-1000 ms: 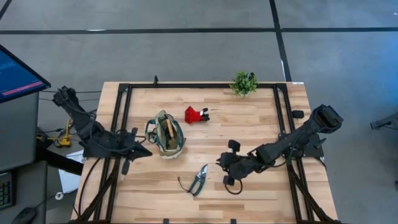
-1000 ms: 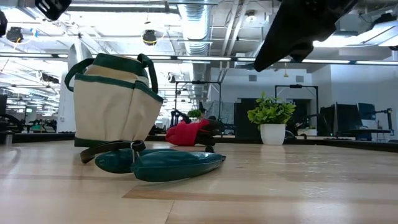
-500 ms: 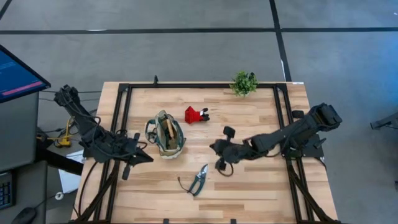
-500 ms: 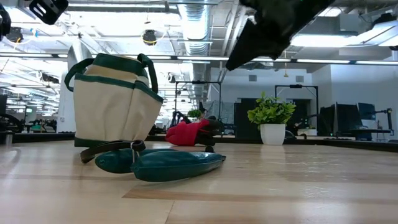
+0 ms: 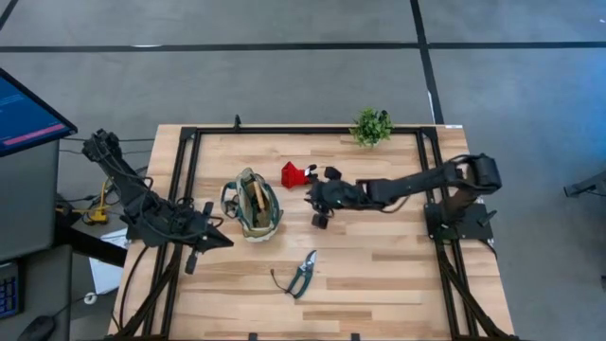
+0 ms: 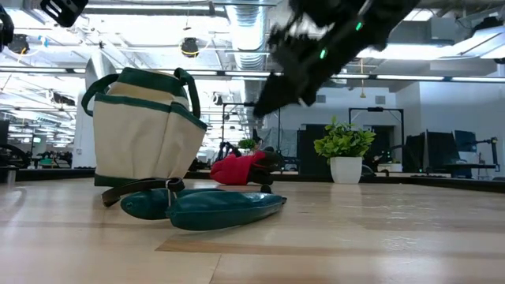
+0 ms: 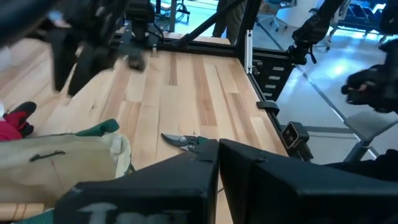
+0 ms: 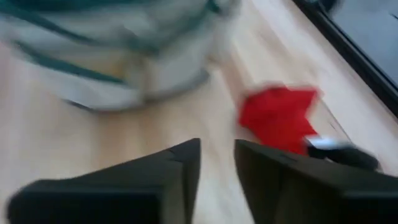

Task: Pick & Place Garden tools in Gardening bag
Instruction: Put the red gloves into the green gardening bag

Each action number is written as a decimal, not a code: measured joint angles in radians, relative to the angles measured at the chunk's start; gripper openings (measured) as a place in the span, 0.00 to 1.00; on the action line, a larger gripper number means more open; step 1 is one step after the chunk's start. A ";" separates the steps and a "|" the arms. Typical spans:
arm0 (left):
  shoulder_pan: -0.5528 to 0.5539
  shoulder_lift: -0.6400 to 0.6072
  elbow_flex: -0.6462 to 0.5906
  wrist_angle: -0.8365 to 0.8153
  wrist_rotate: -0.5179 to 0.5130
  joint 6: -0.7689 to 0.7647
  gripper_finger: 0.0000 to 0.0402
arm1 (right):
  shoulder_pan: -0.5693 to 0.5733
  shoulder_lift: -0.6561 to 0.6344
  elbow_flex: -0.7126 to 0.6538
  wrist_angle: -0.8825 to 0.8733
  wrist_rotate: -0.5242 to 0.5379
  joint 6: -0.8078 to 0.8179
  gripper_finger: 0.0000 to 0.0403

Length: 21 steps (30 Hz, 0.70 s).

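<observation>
The tan gardening bag [image 5: 253, 205] with green trim stands upright left of the table's middle; a wooden handle [image 5: 256, 199] shows inside it. A small red-and-black tool [image 5: 297, 175] lies right of the bag. Green-handled pruning shears [image 5: 303, 275] lie nearer the front edge. My right gripper [image 5: 311, 192] hovers just near-right of the red tool [image 8: 280, 118], open by a narrow gap, with nothing between its fingers. My left gripper [image 5: 223, 237] waits shut at the bag's near-left side. In the low view the shears [image 6: 205, 207] lie in front of the bag [image 6: 142, 130].
A small potted plant [image 5: 371, 126] stands at the far edge, right of centre. Black frame rails [image 5: 189, 189] run along the table's left, right and far sides. Bare wood lies between the shears and the right rail.
My right gripper has swept from the near right part of the table toward the far left, ending beside the red tool; its arm now stretches out nearly straight across the table. The bag, the shears and the red tool have stayed put.
</observation>
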 joint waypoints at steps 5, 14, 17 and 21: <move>0.000 -0.005 0.000 0.005 0.000 0.022 0.00 | -0.061 0.085 -0.002 0.008 0.079 -0.039 0.38; 0.000 -0.005 0.000 0.003 0.000 0.022 0.00 | -0.116 0.161 0.035 0.028 0.174 -0.042 0.47; 0.000 -0.005 0.000 0.004 0.001 0.022 0.00 | -0.129 0.184 0.059 0.031 0.181 -0.043 0.46; 0.000 -0.005 0.000 0.012 0.003 0.022 0.00 | -0.138 0.188 0.070 0.027 0.202 -0.048 0.42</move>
